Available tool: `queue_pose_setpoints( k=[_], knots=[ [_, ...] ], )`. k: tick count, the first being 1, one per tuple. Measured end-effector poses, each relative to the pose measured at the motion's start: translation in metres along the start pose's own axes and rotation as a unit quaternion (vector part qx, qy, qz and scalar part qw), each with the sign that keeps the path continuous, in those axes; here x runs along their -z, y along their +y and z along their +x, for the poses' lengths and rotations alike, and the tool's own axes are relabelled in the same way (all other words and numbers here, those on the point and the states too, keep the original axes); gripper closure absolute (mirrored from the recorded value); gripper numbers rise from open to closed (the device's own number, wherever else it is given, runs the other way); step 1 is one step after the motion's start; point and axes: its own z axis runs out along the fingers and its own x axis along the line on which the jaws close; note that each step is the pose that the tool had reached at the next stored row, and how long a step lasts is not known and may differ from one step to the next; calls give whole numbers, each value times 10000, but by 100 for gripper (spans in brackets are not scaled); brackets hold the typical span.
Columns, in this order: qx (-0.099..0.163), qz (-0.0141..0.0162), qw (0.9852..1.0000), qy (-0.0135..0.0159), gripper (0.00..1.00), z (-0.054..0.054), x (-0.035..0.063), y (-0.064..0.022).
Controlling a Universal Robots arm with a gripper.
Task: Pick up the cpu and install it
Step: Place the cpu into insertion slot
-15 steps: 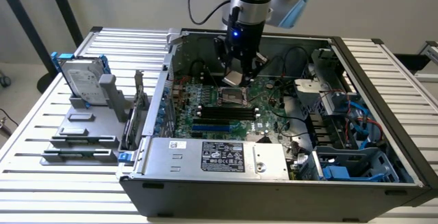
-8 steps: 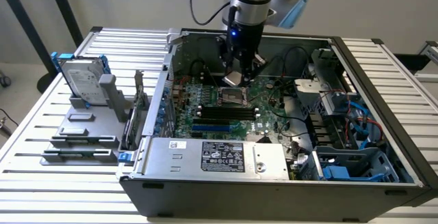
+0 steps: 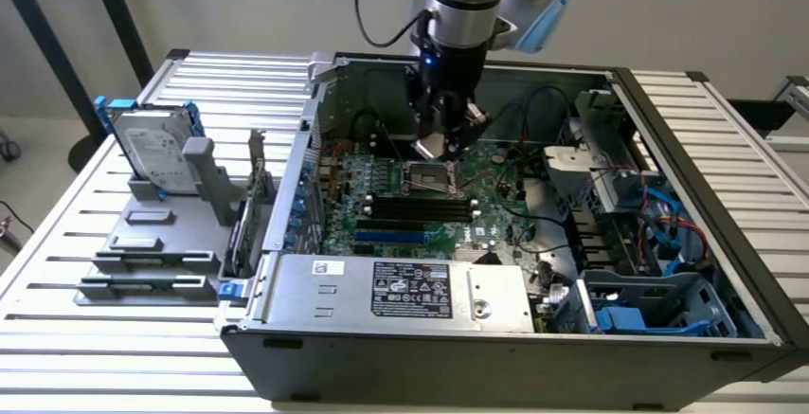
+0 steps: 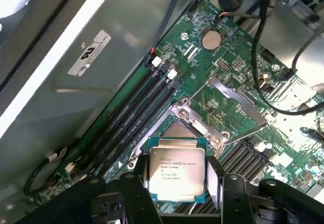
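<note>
The cpu (image 4: 176,169), a flat square chip with a silver-grey printed top and green edge, sits gripped between my two black fingers (image 4: 135,186). My gripper (image 4: 178,186) is shut on it. Just beyond the chip lies the open metal-framed socket (image 4: 195,128) on the green motherboard (image 4: 228,77). In the exterior view my gripper (image 3: 442,137) hangs inside the open computer case, holding the cpu (image 3: 434,146) tilted a little above the socket (image 3: 430,179).
Black memory slots (image 4: 136,107) run beside the socket. Black cables (image 4: 263,37) cross the board near a coin cell (image 4: 211,40). The power supply (image 3: 404,291) fills the case's near side. A hard drive with a blue bracket (image 3: 158,153) stands outside on the exterior view's left.
</note>
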Motion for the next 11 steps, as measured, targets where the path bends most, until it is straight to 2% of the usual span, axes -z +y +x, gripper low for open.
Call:
queue_pose_setpoints(
  k=[1,5,8,11],
  knots=[
    [-179,-11,9998,-4,45,0,-4,0],
    [-538,-34,9985,-12,45,-1,-11,0],
    [-809,-50,9967,-18,45,-1,-16,0],
    [-1085,-67,9941,-24,45,-1,-22,0]
  ],
)
